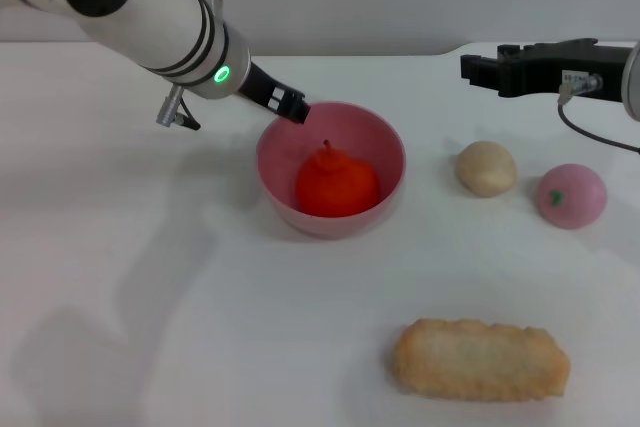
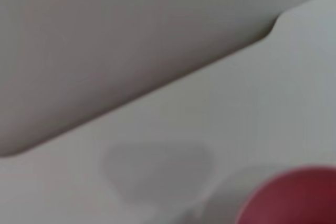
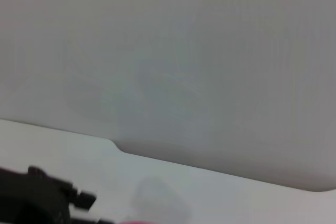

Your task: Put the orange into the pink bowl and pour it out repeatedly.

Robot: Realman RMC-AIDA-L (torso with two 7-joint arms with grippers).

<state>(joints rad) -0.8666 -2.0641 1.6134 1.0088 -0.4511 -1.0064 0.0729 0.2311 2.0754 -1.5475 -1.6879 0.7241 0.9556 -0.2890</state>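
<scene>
The orange (image 1: 336, 185) lies inside the pink bowl (image 1: 392, 152), stem up, and the bowl stands flat on the white table near the middle. My left gripper (image 1: 296, 110) reaches down from the upper left and is part open just above the bowl's far-left rim. In the left wrist view only a curved pink-red edge of the pink bowl (image 2: 299, 198) shows. My right gripper (image 1: 482, 70) hovers parked at the back right, well away from the bowl.
A beige round lump (image 1: 487, 168) and a pink ball with a green mark (image 1: 571, 195) sit to the right of the bowl. A long golden bread-like piece (image 1: 480, 359) lies near the front right. The table's far edge runs behind the bowl.
</scene>
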